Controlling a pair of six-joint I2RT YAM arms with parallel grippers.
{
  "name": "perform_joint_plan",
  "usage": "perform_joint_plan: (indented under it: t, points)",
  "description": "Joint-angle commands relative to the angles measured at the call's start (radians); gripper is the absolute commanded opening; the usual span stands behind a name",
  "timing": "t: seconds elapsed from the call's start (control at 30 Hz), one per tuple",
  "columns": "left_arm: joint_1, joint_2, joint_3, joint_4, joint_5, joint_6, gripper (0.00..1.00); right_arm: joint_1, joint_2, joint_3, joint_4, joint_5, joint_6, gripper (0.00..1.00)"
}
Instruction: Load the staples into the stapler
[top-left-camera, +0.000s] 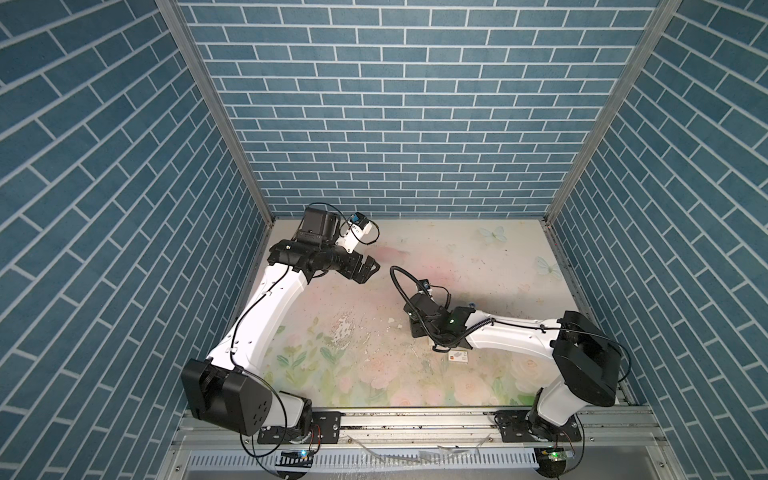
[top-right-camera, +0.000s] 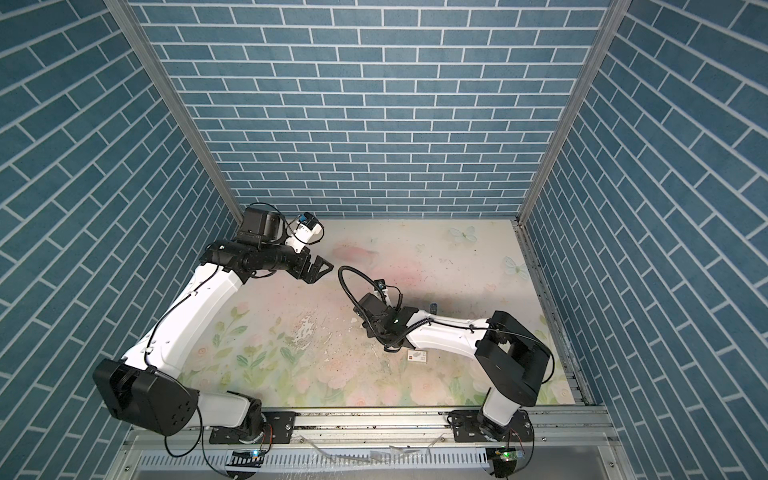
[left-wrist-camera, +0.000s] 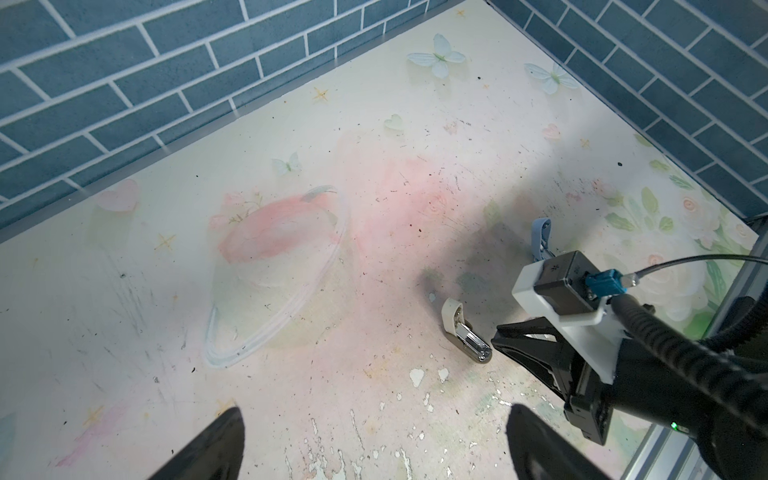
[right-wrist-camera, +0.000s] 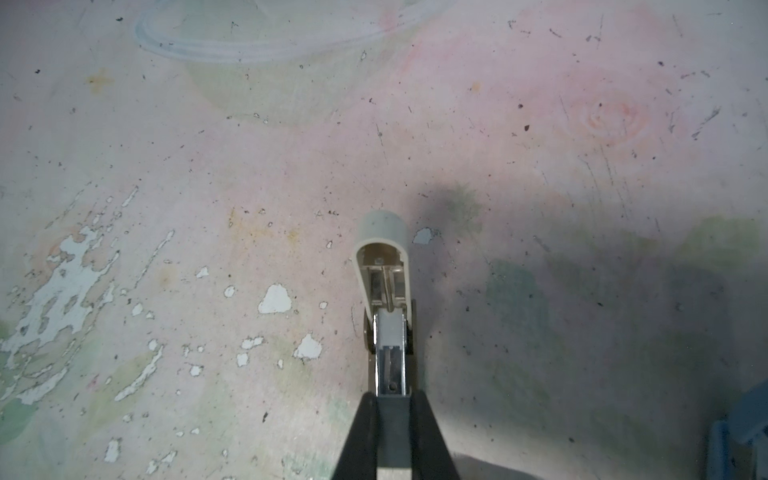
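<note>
The stapler (right-wrist-camera: 384, 291) lies on the table with its cream cover flipped open and its metal channel bare; it also shows in the left wrist view as the stapler (left-wrist-camera: 465, 332). My right gripper (right-wrist-camera: 392, 395) is shut on the staples (right-wrist-camera: 392, 432), a dark-grey strip held between its fingers right at the near end of that channel. In both top views the right arm's wrist hides the stapler. My left gripper (top-left-camera: 370, 268) hangs open and empty at the back left, well away from the stapler; it shows too as the left gripper (left-wrist-camera: 376, 419).
A small cream card tray (top-left-camera: 457, 356) lies on the table just in front of the right arm. A blue clip-like object (left-wrist-camera: 541, 237) lies behind the right wrist. The floral table cover is scratched and peeled, with blue brick walls on three sides.
</note>
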Motion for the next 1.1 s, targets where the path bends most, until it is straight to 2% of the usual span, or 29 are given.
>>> perform_joint_plan:
  t: [0.0,1.07]
  points:
    - [0.013,-0.008,0.009,-0.015,0.015,-0.014,1.00,-0.009,0.013,0.005,0.061,0.002,-0.032,0.12]
    - [0.016,-0.013,-0.022,0.000,0.020,-0.018,1.00,-0.025,0.098,-0.035,0.154,0.007,-0.041,0.12]
